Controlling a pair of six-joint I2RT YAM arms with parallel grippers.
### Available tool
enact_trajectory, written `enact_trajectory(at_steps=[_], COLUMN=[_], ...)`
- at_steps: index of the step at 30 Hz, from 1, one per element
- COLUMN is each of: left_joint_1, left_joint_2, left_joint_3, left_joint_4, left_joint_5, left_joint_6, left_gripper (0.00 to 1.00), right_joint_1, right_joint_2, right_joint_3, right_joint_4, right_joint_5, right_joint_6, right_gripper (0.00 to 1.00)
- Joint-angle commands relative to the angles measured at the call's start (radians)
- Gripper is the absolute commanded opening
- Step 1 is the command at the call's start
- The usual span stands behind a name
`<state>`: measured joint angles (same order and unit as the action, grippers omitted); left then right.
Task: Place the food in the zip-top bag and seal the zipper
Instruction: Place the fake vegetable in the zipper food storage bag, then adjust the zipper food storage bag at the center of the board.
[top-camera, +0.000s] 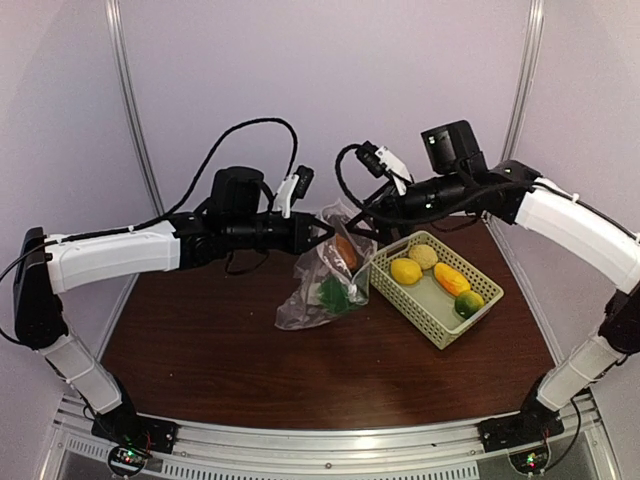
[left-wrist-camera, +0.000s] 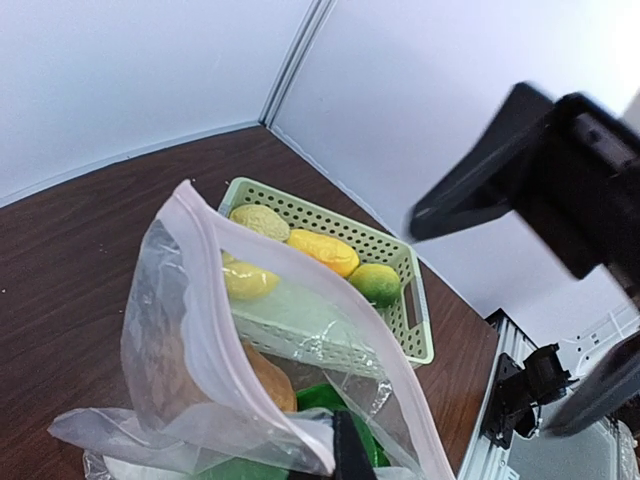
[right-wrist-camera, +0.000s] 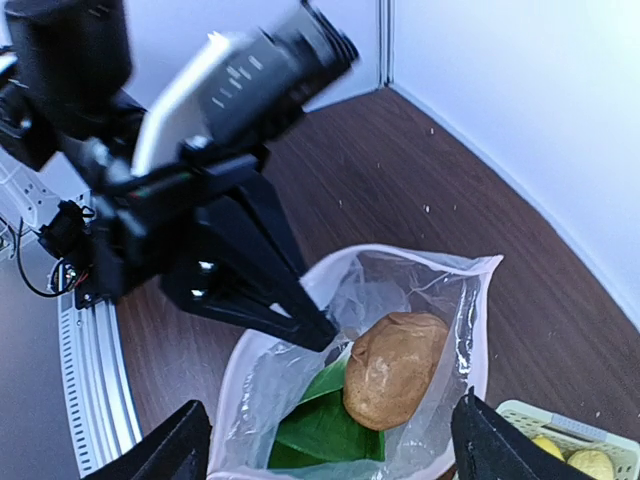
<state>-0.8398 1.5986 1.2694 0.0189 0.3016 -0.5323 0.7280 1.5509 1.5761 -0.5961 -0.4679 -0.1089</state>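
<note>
The clear, crinkly zip-top bag (top-camera: 315, 290) is held mouth-up beside the basket (top-camera: 425, 325), its rim pinched in the left gripper's (top-camera: 322, 232) closed jaws. The right gripper's (right-wrist-camera: 335, 440) jaws stand wide open above it. The bag holds a brown round piece (right-wrist-camera: 392, 368) and a green leafy vegetable (right-wrist-camera: 315, 425); the basket holds more toy food (top-camera: 405, 271).

The right gripper (right-wrist-camera: 330, 420) shows its two dark fingers (right-wrist-camera: 178, 445) spread wide at seven and five o'clock. The gaping mouth of the zip-top bag (right-wrist-camera: 450, 290) lies between and beyond them. Inside the bag sits a brown round piece (right-wrist-camera: 395, 368), with a green leafy vegetable (right-wrist-camera: 315, 425) at its seven o'clock. The left gripper (right-wrist-camera: 318, 335) juts in from ten o'clock, its black tips pinched together on the bag's rim at the mouth's nine o'clock. A pale green basket (right-wrist-camera: 570, 425) fills the five o'clock corner and holds yellow pieces (right-wrist-camera: 590, 463). The dark brown table (right-wrist-camera: 400, 170) runs up to white walls (right-wrist-camera: 520, 90) at one o'clock.
</note>
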Motion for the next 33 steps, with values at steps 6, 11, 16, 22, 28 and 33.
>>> enact_trajectory(at_steps=[6, 11, 16, 22, 28, 33], left_joint_1=[0.017, 0.023, 0.016, 0.017, 0.015, 0.015], left_joint_2=[-0.061, -0.017, -0.019, -0.021, -0.016, -0.017], left_joint_3=[-0.026, -0.017, -0.025, -0.028, -0.03, 0.009], left_joint_4=[-0.128, -0.125, -0.082, -0.057, -0.043, -0.095], left_joint_5=[-0.343, -0.12, -0.133, -0.117, -0.105, -0.133], left_joint_6=[0.195, 0.19, 0.142, 0.117, 0.105, 0.108], left_gripper=[0.0, 0.0, 0.0, 0.0, 0.0, 0.0], right_joint_1=[-0.13, -0.141, -0.104, -0.075, -0.075, -0.075], right_joint_2=[-0.166, -0.088, 0.026, 0.147, 0.215, 0.246], right_joint_3=[-0.124, -0.132, -0.093, -0.036, 0.006, 0.141], right_joint_4=[0.023, 0.032, 0.038, 0.026, 0.033, -0.043], right_joint_5=[0.074, 0.06, 0.041, 0.049, 0.02, 0.004], right_joint_6=[-0.007, 0.034, 0.092, 0.164, 0.186, 0.18], right_gripper=[0.87, 0.82, 0.74, 0.68, 0.28, 0.0])
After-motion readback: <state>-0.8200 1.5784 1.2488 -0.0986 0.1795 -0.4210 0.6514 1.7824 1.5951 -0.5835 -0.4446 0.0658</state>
